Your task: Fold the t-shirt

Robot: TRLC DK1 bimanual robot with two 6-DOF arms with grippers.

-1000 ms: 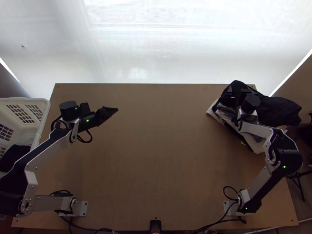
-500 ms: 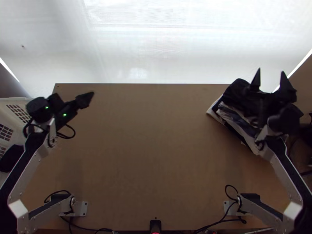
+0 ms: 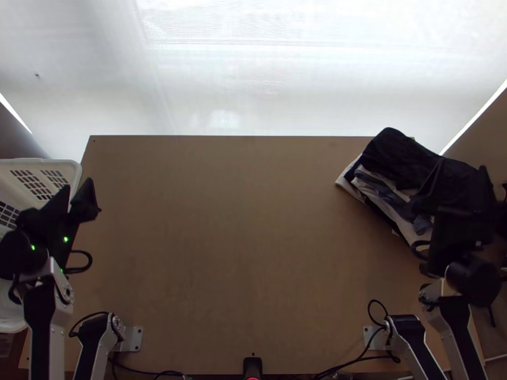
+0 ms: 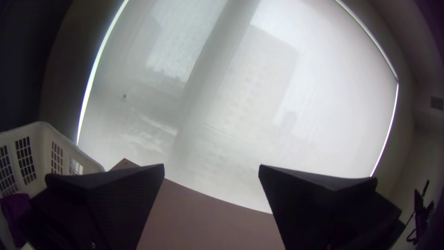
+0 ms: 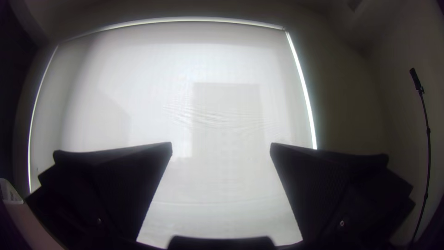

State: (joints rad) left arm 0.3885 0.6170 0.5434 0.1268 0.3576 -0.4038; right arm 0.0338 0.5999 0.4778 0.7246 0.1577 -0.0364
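We have left gripper (image 4: 211, 167) and right gripper (image 5: 221, 147) both spread and empty, and what we take for the shirt (image 3: 402, 157), dark on the pile (image 3: 385, 195) at the table's (image 3: 253, 221) far right, should handle light and limp, so we'd pinch it near a corner.

No text, label, brand name, number or sign can be read at any hour of the clock, from twelve right round to twelve again, in the top view, the left wrist view or the right wrist view.
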